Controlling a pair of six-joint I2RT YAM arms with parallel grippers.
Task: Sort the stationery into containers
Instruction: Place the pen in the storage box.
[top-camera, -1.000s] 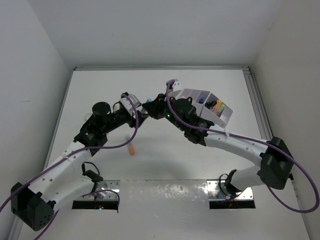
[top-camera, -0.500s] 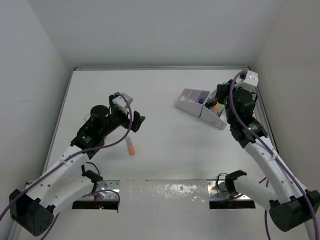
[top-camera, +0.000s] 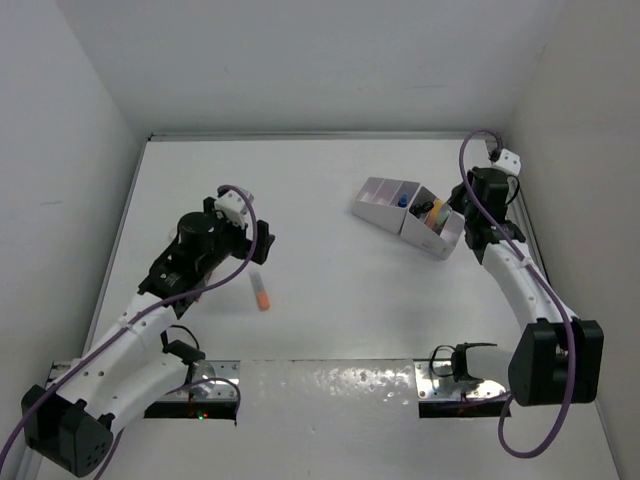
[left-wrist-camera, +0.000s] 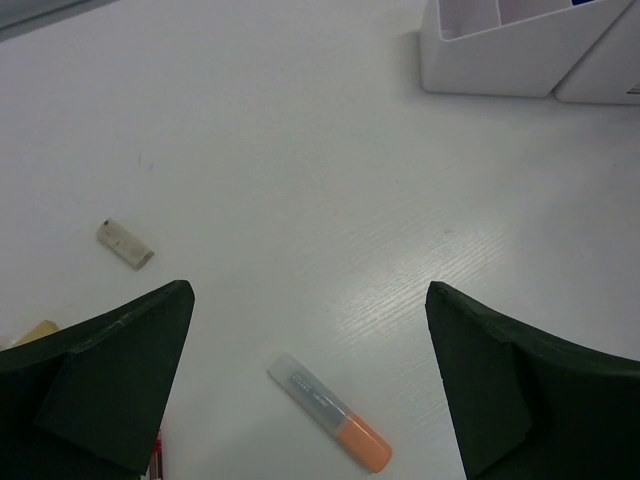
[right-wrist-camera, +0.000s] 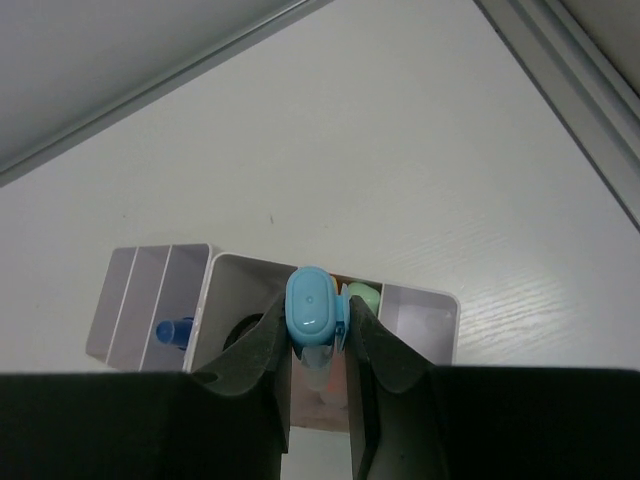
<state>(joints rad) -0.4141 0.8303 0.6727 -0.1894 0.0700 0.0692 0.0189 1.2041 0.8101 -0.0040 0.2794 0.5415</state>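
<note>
right gripper (right-wrist-camera: 318, 345) is pinching a blue-capped item (right-wrist-camera: 312, 308) over the white organizer (right-wrist-camera: 425, 300), above its middle box. releasing off-centre is risking it clipping a divider wall and bouncing out. left gripper (left-wrist-camera: 305, 330) is hanging spread wide, empty, above the orange marker (left-wrist-camera: 330, 412) lying on the table (left-wrist-camera: 300, 150).

I log the table (top-camera: 330, 190) as white, with a faint wood grain in the left wrist view. Marker (left-wrist-camera: 330, 412): orange cap, clear frosted body. Eraser (left-wrist-camera: 125, 244): pale grey-beige. Organizer (right-wrist-camera: 215, 275): white walls, lilac insides. Blue marker (right-wrist-camera: 313, 312): light blue end, pale translucent barrel. I also note a mint-green item (right-wrist-camera: 362, 293) and a darker blue cap (right-wrist-camera: 172, 330). Left fingers (left-wrist-camera: 110, 380) and right fingers (right-wrist-camera: 255, 360) read black to me. Left arm (top-camera: 135, 335): white links, black joints.
</note>
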